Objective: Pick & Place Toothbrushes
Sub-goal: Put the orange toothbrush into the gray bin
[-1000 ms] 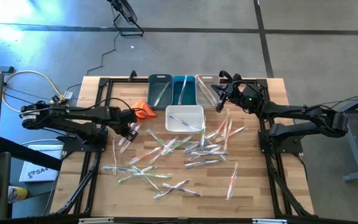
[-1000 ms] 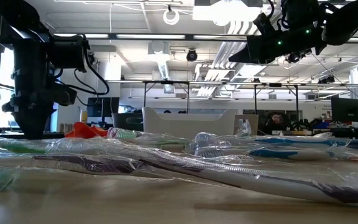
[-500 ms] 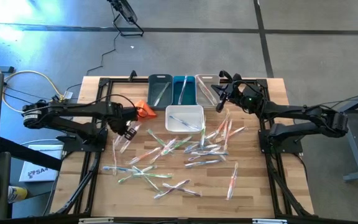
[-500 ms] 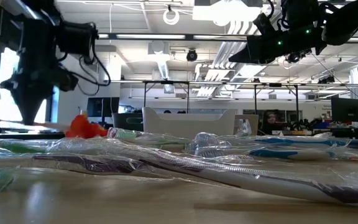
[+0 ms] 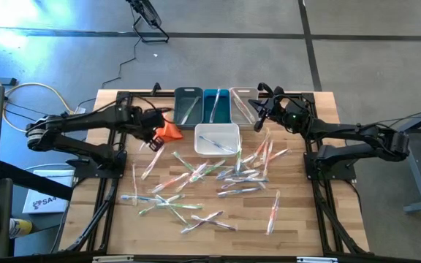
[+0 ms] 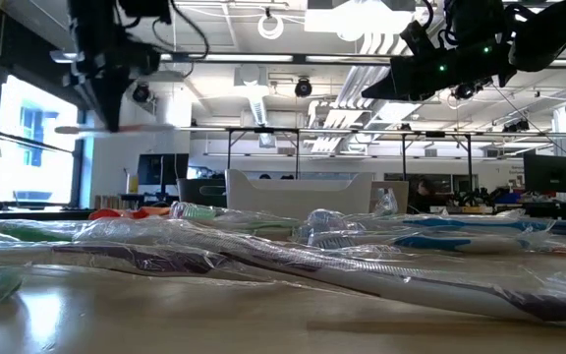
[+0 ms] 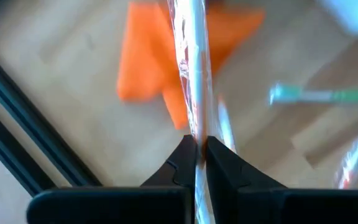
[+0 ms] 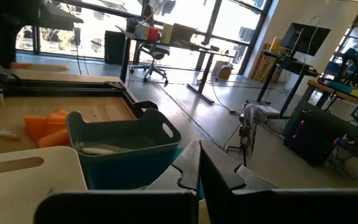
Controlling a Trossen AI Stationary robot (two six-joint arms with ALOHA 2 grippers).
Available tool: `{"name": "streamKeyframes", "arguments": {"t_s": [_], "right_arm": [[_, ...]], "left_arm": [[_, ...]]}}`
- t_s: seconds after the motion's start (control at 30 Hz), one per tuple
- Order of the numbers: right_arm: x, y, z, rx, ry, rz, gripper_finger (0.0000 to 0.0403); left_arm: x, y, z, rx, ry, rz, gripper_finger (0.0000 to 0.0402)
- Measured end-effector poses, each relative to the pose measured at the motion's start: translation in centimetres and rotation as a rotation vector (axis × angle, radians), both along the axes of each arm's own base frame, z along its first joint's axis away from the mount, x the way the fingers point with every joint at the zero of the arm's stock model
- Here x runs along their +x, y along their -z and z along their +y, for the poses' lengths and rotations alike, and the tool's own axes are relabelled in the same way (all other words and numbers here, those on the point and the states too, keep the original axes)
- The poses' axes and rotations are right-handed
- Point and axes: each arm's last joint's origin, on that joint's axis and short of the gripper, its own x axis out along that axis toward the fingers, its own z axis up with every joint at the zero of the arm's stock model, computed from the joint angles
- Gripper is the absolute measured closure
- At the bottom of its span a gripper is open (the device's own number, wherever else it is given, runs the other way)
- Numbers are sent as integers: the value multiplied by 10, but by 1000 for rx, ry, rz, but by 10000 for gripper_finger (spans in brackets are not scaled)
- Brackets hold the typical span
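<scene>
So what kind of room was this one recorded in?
Likely an open-plan lab or office workshop: exposed ceiling pipes, desks with monitors and office chairs, and a concrete floor around the wooden table.

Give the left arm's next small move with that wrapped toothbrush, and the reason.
Probably carry it on toward the bins. The left gripper is shut on a whitish toothbrush in a clear plastic wrapper, lifted above the orange folded cloth, while the dark grey plastic bin lies just beyond. The right gripper waits shut over the bins.
</scene>
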Motion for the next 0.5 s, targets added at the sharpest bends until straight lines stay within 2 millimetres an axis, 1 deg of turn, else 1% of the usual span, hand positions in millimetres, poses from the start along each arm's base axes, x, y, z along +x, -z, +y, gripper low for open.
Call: {"name": "streamKeyframes", "arguments": {"t_s": [0.1,0.23,0.37,0.5], "right_arm": [[0,0,0,0,0,0,401],[0,0,0,0,-3,0,401],[0,-1,0,-2,-3,-12,401],[0,-5,0,-19,-3,-47,401]], "left_arm": [[8,-17,5,130,74,-62,390],[25,-40,12,295,206,-206,390],[38,-60,25,439,323,-374,390],[42,-75,43,518,412,-528,390]]}}
